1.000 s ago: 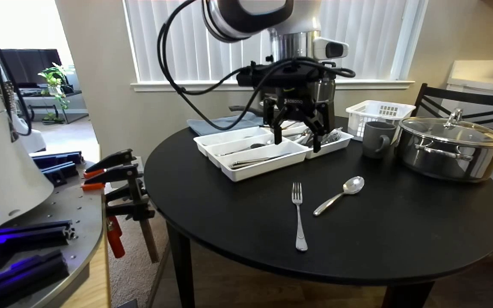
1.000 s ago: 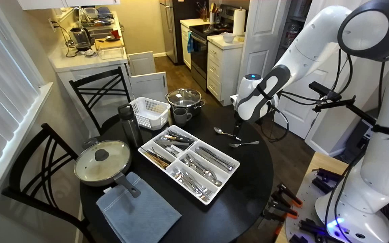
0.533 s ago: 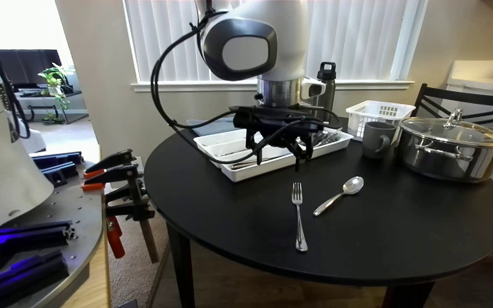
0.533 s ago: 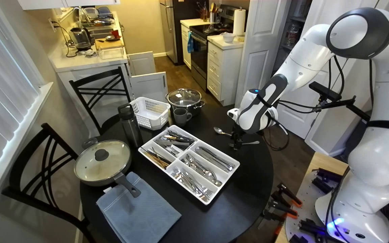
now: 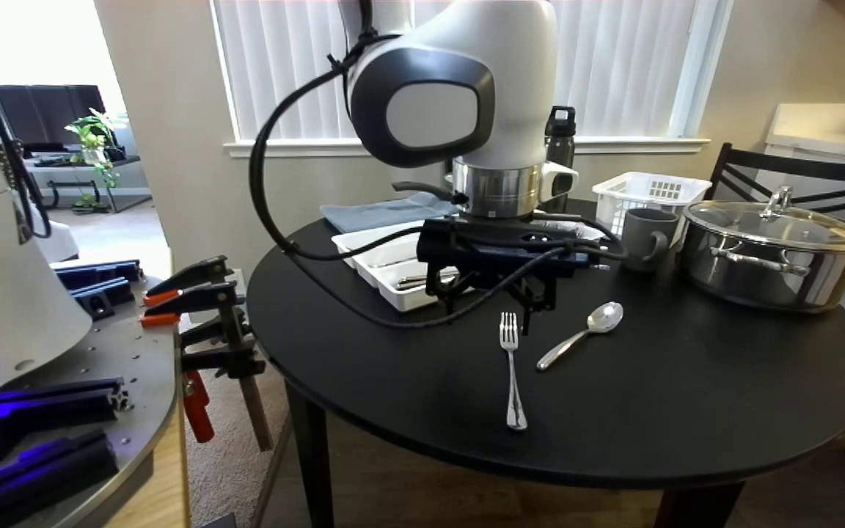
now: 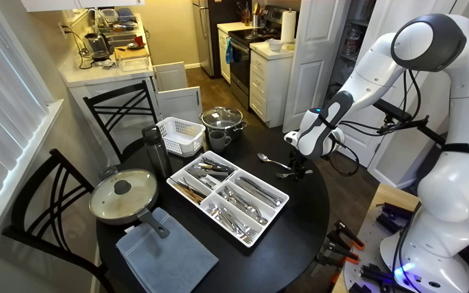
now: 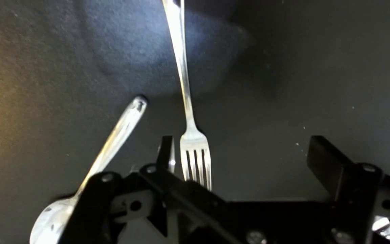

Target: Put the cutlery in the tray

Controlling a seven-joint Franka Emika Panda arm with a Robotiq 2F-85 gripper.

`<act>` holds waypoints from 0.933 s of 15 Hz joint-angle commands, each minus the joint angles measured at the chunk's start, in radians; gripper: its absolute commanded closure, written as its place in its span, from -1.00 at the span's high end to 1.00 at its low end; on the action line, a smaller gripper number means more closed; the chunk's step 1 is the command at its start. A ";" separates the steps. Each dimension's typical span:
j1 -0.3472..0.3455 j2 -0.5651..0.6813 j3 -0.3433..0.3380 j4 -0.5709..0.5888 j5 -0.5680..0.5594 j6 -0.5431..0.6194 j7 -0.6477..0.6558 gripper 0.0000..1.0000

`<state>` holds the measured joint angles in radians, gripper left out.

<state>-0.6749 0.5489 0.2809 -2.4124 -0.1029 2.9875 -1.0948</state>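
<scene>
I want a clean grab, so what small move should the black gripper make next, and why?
Probably a sideways nudge to centre the silver metal fork: in the wrist view, it appears nearer one finger of the open black gripper than the other.

"Which things shine?"
"The fork (image 7: 186, 95) and spoon (image 7: 115, 140): smooth, polished metal. The pot (image 5: 767, 286) too, mirror-glossy steel with a clear glass lid (image 5: 730, 216)."
"And the tray (image 5: 416, 298)?"
"Smooth plastic by its look, like the basket (image 6: 176, 146)."
"The duller stuff?"
"Textured cloth (image 6: 177, 252), a matt mug (image 5: 642, 242), and a tabletop (image 5: 686, 396) with a soft, satiny sheen."
</scene>
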 commanded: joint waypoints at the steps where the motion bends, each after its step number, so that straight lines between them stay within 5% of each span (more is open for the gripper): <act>1: 0.091 0.003 -0.105 0.006 -0.048 0.002 0.000 1.00; 5: 0.168 0.045 -0.190 0.043 -0.049 0.000 0.016 1.00; 10: 0.204 0.105 -0.219 0.088 -0.043 -0.005 0.023 1.00; 11: 0.204 0.117 -0.216 0.097 -0.042 -0.008 0.022 0.65; 14: 0.199 0.128 -0.207 0.110 -0.043 -0.010 0.016 0.23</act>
<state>-0.4820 0.6565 0.0755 -2.3202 -0.1314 2.9864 -1.0927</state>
